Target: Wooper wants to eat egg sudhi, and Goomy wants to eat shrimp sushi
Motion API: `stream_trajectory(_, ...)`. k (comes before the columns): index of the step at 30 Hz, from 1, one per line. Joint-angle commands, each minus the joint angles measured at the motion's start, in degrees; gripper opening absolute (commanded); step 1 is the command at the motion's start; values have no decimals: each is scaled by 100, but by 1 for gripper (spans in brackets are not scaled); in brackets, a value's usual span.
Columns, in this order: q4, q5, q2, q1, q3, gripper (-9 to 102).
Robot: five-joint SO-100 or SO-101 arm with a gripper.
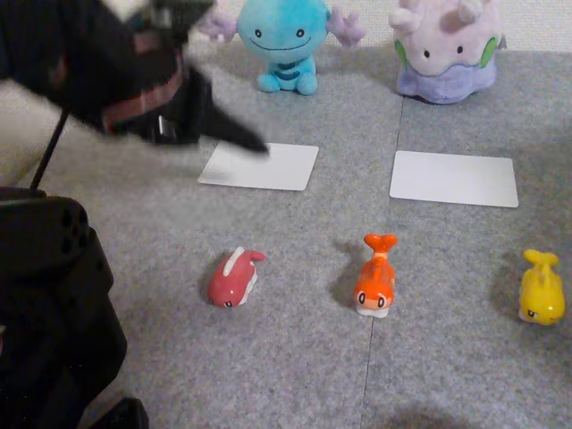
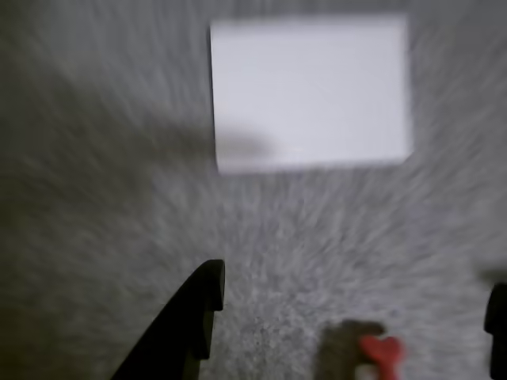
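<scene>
Wrist view: dark red fish (image 2: 380,354) tail.

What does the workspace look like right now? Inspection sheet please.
Surface: grey carpet tiles; two white cards.
Job's things: Wooper behind the left card, Goomy behind the right one, in the other view. Shrimp sushi centre, egg sudhi right, both untouched.
Clutter: dark red fish figure on the left.
End effector: blurred above the left card; fingers apart in wrist view, empty.
Cables: thin black one at left.
Surroundings: white wall behind.
</scene>
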Motion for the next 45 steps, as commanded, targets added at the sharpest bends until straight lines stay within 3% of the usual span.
stream_trajectory(1, 853, -141, -9, 237, -1397, 38)
stream_trajectory(5, 2127, -835, -35, 756, -2909, 38)
stream_trajectory(10, 3023, -1925, -940, 2303, -3946, 38)
stream_trajectory(18, 3006, -3779, -4351, 4157, -5071, 38)
stream_trajectory(29, 3507, -4755, -7963, 5344, -7849, 38)
stream_trajectory(35, 3929, -4983, -9026, 5669, -8807, 38)
stream_trajectory(45, 3507, -4983, -9475, 5845, -8938, 25)
